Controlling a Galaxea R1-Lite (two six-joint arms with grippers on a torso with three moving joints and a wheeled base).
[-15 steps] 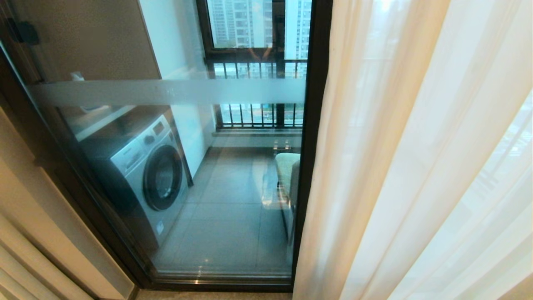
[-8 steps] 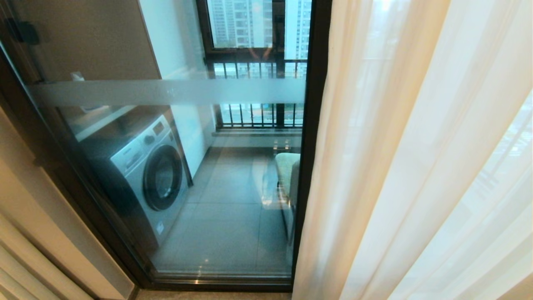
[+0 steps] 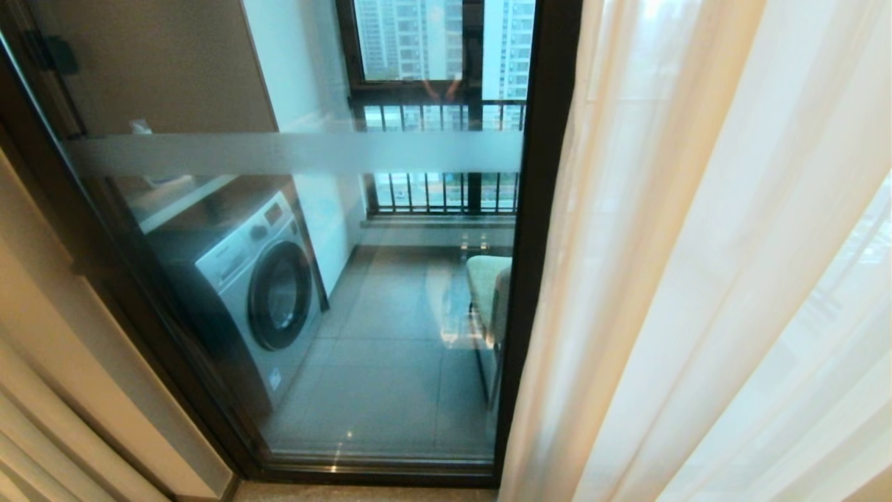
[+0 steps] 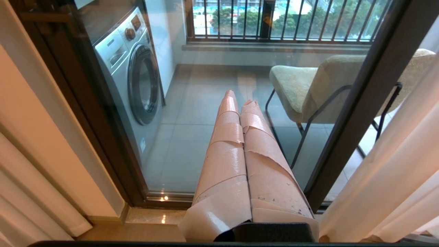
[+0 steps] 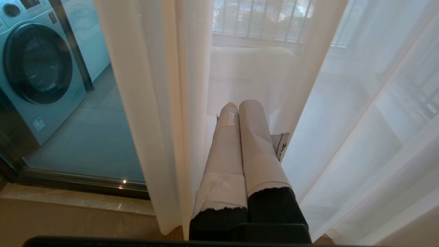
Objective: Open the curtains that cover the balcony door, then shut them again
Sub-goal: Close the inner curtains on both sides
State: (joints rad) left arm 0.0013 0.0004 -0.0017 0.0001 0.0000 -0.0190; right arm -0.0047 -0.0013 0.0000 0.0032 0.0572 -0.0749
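The balcony door (image 3: pixel 313 279) is seen largely uncovered in the head view: the white sheer curtains (image 3: pixel 697 279) are gathered to the right of the dark frame post, and a beige drape (image 3: pixel 42 390) is bunched at the far left. From this, the curtains are judged to stand open over this pane; the closing is judged to be what is left, though which stage is in hand cannot be told for certain.

Neither arm is shown in the head view. The left tool (image 4: pixel 240 103) is seen only in the left wrist view, its taped fingers pressed together with nothing between them, pointed at the glass, apart from any fabric. The right tool (image 5: pixel 238 104) is seen only in the right wrist view, likewise pressed together and empty, lying close in front of the sheer folds; contact cannot be told.

A washing machine (image 3: pixel 258 293) is shown behind the glass in all views, while the chair (image 4: pixel 308 82) is shown whole only in the left wrist view.
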